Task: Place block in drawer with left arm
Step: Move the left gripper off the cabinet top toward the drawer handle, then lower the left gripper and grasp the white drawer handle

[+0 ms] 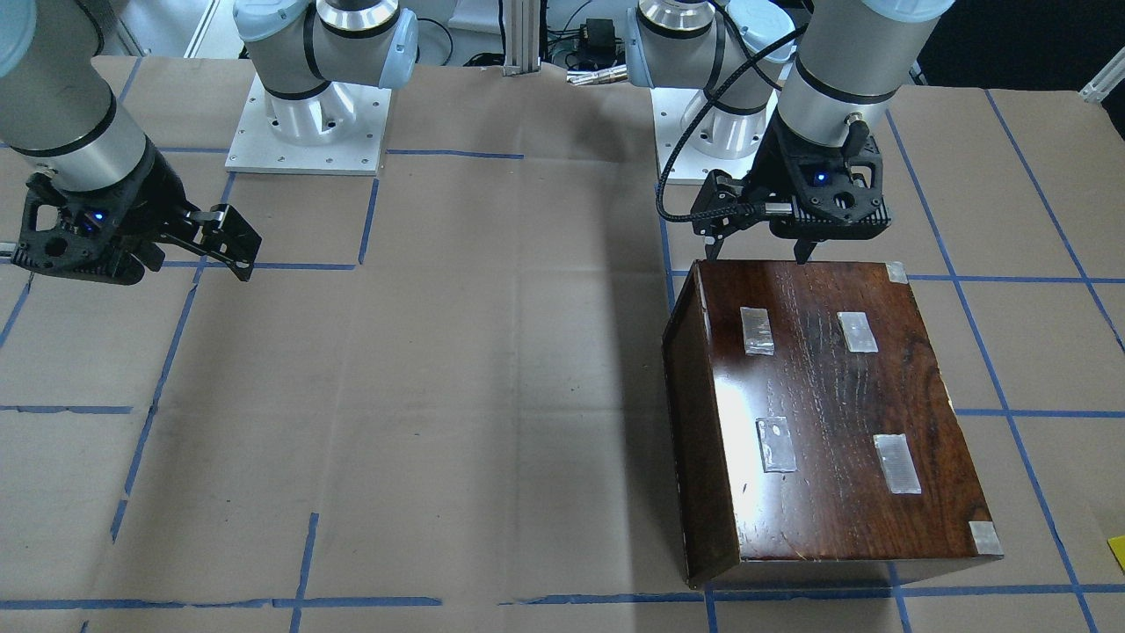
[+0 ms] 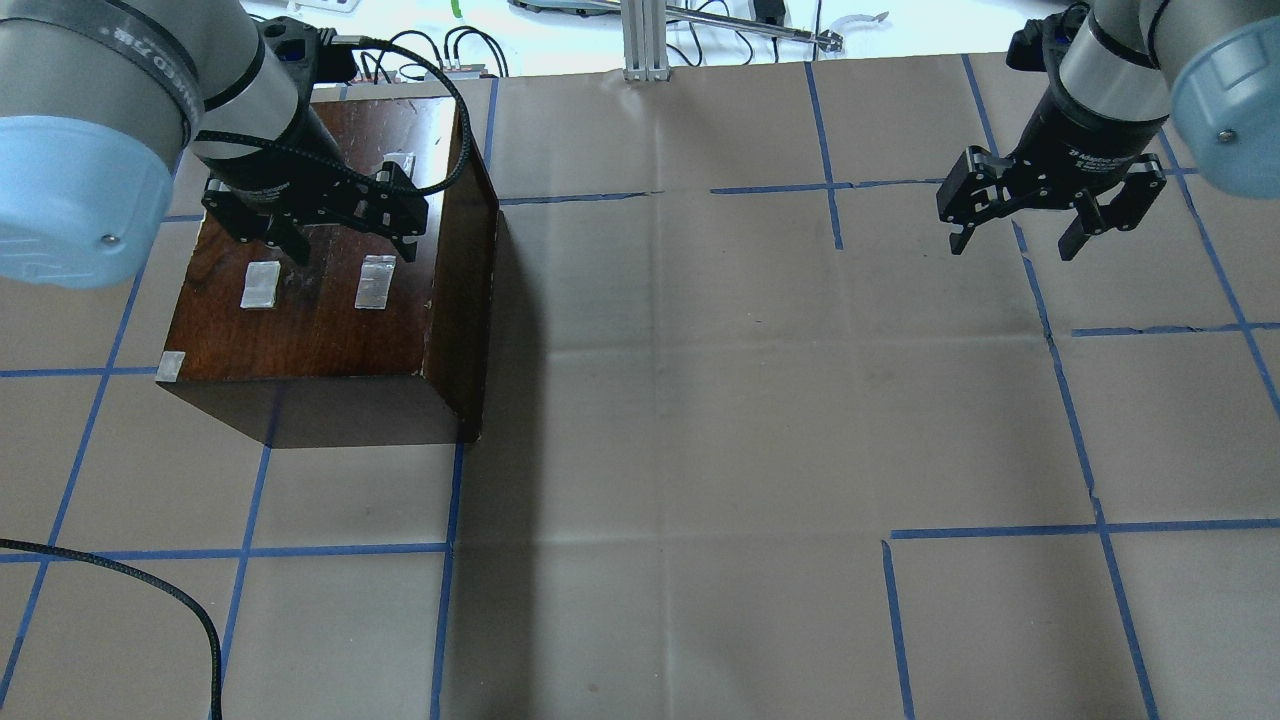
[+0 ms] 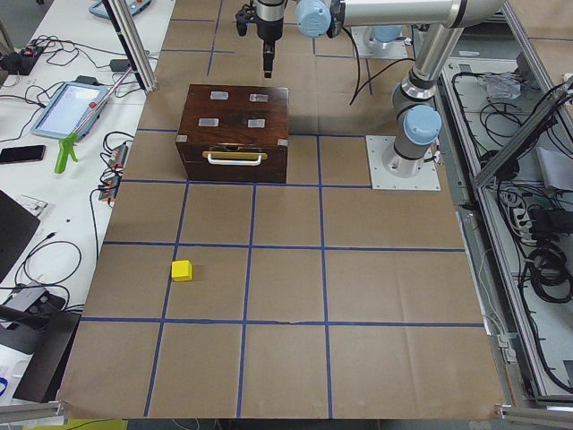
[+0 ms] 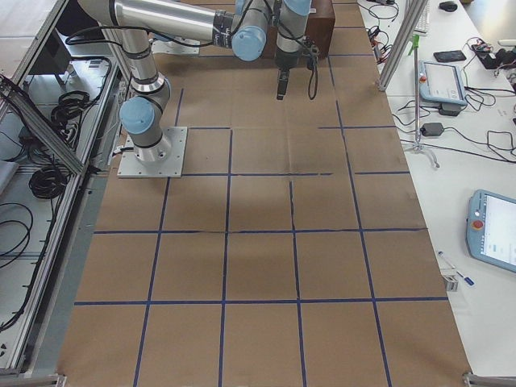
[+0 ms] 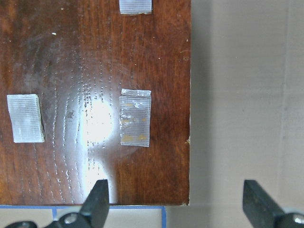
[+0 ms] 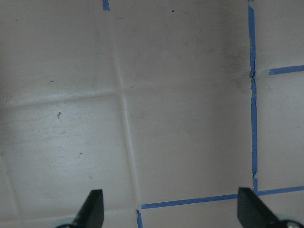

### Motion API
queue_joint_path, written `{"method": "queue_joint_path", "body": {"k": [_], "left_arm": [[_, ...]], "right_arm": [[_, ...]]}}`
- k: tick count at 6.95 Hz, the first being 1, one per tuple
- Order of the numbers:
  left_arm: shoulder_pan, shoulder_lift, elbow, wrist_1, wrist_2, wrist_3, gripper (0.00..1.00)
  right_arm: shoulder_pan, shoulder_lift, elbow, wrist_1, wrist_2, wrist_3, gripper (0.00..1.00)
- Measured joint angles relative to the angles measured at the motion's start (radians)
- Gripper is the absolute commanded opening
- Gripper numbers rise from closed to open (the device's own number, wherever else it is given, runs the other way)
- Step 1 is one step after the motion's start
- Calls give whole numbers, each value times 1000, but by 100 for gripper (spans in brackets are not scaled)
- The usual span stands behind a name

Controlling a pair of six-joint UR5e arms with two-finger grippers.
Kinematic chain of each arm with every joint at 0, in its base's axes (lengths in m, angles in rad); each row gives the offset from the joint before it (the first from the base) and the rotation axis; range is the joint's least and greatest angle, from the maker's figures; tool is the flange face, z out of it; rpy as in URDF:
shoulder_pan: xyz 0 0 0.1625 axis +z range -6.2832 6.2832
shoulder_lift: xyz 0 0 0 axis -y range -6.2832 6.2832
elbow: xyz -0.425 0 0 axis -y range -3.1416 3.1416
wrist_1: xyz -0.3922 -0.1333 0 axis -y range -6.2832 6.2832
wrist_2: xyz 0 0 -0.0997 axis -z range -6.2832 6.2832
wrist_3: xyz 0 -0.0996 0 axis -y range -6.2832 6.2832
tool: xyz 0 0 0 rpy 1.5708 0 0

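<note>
The yellow block (image 3: 182, 270) lies on the paper-covered table, well in front of the box; a yellow sliver also shows at the right edge of the front-facing view (image 1: 1118, 551). The dark-brown wooden box (image 2: 310, 310) has its drawer pushed in. Only the dark drawer front (image 3: 235, 163) with its pale handle shows. My left gripper (image 2: 352, 245) is open and empty above the box's tape-patched top (image 5: 71, 71), near its edge on the robot's side. My right gripper (image 2: 1015, 240) is open and empty above bare table, far from the box.
Blue tape lines (image 2: 1060, 340) grid the brown paper. Both arm bases (image 1: 308, 114) stand at the robot's side of the table. A black cable (image 2: 150, 590) lies at the near left. Tablets and tools (image 3: 72, 103) sit on the side bench.
</note>
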Motion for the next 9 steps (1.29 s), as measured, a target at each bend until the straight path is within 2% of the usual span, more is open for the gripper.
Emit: {"method": "queue_joint_path", "body": {"k": [3, 5, 9], "left_arm": [[112, -9, 21, 2, -11, 27, 100], [231, -28, 28, 8, -31, 130, 100], [492, -79, 41, 11, -172, 415, 100]], "right_arm": [[0, 0, 0, 0, 0, 0, 100], [0, 0, 0, 0, 0, 1, 100], [0, 1, 0, 0, 0, 1, 100]]}}
